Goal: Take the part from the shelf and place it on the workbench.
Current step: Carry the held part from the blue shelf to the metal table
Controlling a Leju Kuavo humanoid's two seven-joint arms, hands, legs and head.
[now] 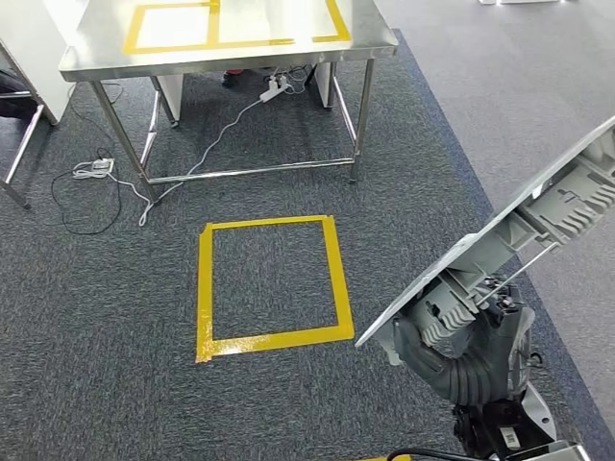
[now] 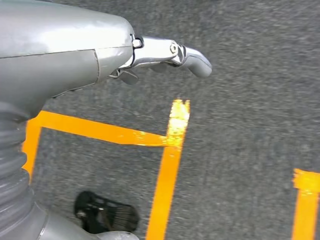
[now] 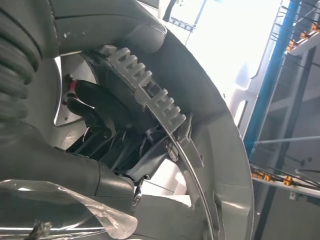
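The part is a large flat grey plastic panel with ribs on its underside. It is tilted, low on the right of the head view, and my right hand grips it from below. In the right wrist view, the part's curved ribbed rim runs across my dark fingers, which curl around it. The steel workbench, marked with yellow tape rectangles, stands ahead at the far side of the carpet. My left hand hangs over the carpet with a finger stretched out, holding nothing.
A yellow tape square marks the dark carpet between me and the workbench. Cables and a power strip lie under and left of the bench. A blue shelf post stands beyond the part. Yellow floor tape lies below my left hand.
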